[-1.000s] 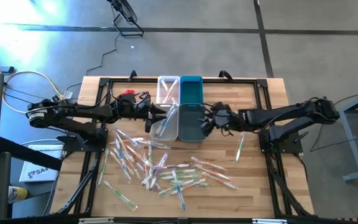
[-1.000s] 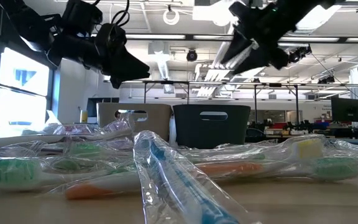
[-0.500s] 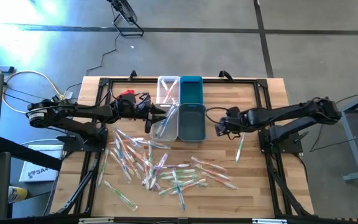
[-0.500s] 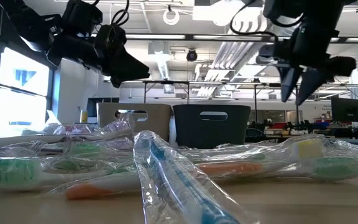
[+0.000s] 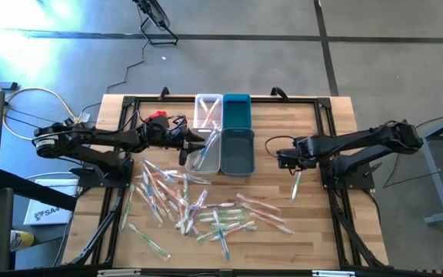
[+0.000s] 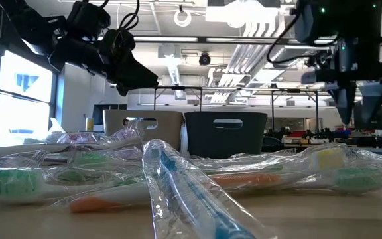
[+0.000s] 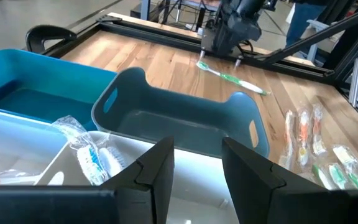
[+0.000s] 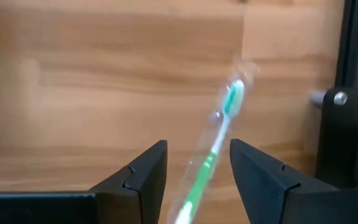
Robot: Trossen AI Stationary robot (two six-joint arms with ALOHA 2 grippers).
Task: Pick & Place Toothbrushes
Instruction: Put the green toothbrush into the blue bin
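Several wrapped toothbrushes (image 5: 198, 208) lie in a loose pile on the near half of the wooden table, close to the lens in the low view (image 6: 178, 179). One green toothbrush (image 5: 296, 183) lies flat by itself to the right. My right gripper (image 5: 283, 158) hangs open above it, pointing down, with its fingers on either side of the green toothbrush (image 8: 219, 140) in the wrist view; it is clear of the table (image 6: 362, 106). My left gripper (image 5: 192, 151) is open over the near white bin (image 5: 206, 158), which holds a wrapped toothbrush (image 7: 92, 158).
Four small bins sit in a block at the table's far middle: near white one, near dark teal one (image 5: 238, 151), far white one (image 5: 208, 110) and far teal one (image 5: 237, 109). A red item (image 5: 156, 115) lies beside the left arm. Bare wood lies around the lone toothbrush.
My right gripper has moved from over the near dark teal bin toward the table's right edge and turned its fingers downward, ending above the lone green toothbrush. The toothbrushes have stayed where they were.
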